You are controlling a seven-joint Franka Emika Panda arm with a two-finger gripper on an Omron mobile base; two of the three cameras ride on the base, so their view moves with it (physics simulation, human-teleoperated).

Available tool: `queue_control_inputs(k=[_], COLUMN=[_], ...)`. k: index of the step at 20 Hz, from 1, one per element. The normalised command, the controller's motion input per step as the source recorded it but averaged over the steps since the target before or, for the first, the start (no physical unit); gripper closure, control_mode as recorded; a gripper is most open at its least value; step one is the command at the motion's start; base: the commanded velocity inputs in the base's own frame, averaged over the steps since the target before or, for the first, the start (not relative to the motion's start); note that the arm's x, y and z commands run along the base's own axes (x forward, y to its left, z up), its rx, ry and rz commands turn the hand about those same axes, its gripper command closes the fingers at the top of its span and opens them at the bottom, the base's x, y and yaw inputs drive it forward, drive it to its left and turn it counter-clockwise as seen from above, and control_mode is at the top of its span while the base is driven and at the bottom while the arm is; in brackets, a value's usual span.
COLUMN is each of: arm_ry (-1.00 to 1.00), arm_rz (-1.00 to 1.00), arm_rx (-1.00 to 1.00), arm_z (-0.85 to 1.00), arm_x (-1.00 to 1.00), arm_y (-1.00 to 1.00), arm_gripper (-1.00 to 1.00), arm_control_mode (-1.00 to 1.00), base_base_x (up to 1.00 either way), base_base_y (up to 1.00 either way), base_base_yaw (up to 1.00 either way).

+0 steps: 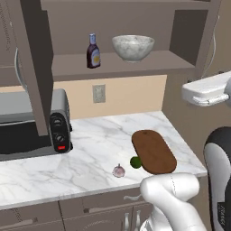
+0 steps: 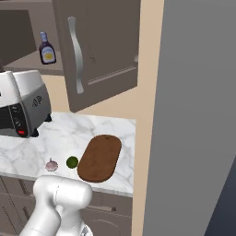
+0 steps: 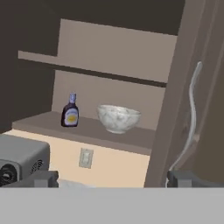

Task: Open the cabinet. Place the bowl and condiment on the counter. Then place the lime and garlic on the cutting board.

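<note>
My end effector (image 3: 112, 178) stands wide open and holds nothing; its two dark fingertips (image 3: 41, 178) rise at the bottom of the hand view, far apart from each other. Between them and above, in the middle of that frame, I see the open cabinet (image 3: 118, 48). On its lower shelf (image 3: 87, 129) the condiment (image 3: 70, 111) stands upright at the left, and the bowl (image 3: 118, 117) sits just beside it at the right, not touching. The open door with its long silver handle (image 3: 191, 109) fills the right side of the hand view.

In the left base view the counter (image 1: 90, 149) lies below the cabinet. The cutting board (image 1: 153, 151) is at the lower right of this frame. The lime (image 1: 136, 162) touches the board's left edge, and the garlic (image 1: 118, 171) lies near the lime, more to the left. A toaster oven (image 1: 34, 131) stands at the left edge of the frame.
</note>
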Motion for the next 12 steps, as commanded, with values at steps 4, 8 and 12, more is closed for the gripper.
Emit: queue_control_inputs(k=[4,8,12], arm_ry=[-0.03,0.00,0.00], arm_rz=[-0.31,-0.55,-0.44], arm_rx=[-0.23,-0.31,-0.28], arm_z=[0.14,-0.01,-0.05], arm_x=[-0.86,0.00,0.39], arm_y=[0.46,0.24,0.00], arm_gripper=[-1.00,-1.00,-1.00], arm_control_mode=[-1.00,-1.00,-1.00], base_base_x=[0.00,0.00,0.00], base_base_y=[0.00,0.00,0.00], base_base_yaw=[0.00,0.00,0.00])
